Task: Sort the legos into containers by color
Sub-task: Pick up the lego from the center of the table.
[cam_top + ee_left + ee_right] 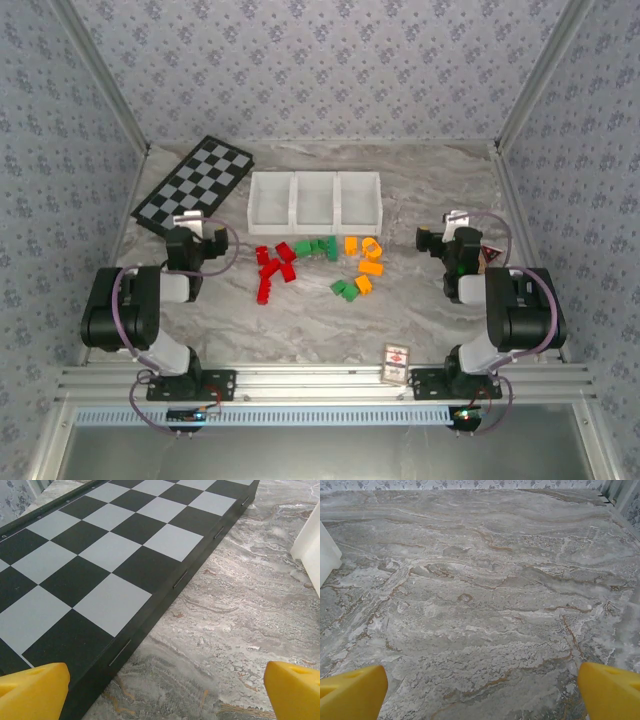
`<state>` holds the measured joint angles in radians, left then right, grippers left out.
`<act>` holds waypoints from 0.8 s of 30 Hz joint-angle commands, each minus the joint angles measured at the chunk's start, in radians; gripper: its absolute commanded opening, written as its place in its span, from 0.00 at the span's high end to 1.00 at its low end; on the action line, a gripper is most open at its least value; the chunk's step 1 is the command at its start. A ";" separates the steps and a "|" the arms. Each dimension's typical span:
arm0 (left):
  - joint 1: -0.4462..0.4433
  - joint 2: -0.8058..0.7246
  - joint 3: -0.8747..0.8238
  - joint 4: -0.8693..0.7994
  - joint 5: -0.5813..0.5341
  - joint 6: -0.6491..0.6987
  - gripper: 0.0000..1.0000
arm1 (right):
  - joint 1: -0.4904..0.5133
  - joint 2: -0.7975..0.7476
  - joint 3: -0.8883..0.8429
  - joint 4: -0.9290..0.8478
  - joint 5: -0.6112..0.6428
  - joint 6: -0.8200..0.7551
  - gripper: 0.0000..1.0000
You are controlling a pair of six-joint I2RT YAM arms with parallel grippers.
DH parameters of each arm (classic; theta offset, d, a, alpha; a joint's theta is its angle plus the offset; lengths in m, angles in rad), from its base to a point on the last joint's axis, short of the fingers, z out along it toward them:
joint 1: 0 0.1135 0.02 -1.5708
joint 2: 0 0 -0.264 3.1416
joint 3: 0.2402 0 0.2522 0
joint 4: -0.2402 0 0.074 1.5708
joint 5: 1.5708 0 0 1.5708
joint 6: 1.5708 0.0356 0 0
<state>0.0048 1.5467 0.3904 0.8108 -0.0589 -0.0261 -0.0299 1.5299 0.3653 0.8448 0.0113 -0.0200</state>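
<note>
About fifteen small red, green and orange plastic bricks lie scattered mid-table, just before the white three-bin plastic tray. Near the grey marbled table's side edges, the left gripper and right gripper gape wide, grasping nothing.

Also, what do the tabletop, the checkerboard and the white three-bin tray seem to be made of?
The tabletop looks like grey marble with brown veins, though it may be a printed laminate; matte, little glare. The checkerboard is apparently a rigid board with a dark edge and matte squares; wood or plastic, I cannot tell. The tray is probably white plastic, smooth and thin-walled.
</note>
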 commanded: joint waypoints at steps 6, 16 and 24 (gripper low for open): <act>0.022 -0.011 0.027 -0.004 0.046 -0.003 0.00 | 0.001 0.004 0.019 -0.001 -0.002 -0.011 0.00; 0.023 -0.010 0.027 -0.002 0.051 -0.003 0.00 | -0.012 0.004 0.024 -0.009 -0.021 -0.003 0.00; 0.026 -0.009 0.027 -0.004 0.055 -0.008 0.00 | -0.015 0.004 0.022 -0.007 -0.027 0.000 0.00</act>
<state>0.0246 1.5467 0.3943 0.8074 -0.0235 -0.0269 -0.0372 1.5299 0.3653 0.8417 -0.0013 -0.0196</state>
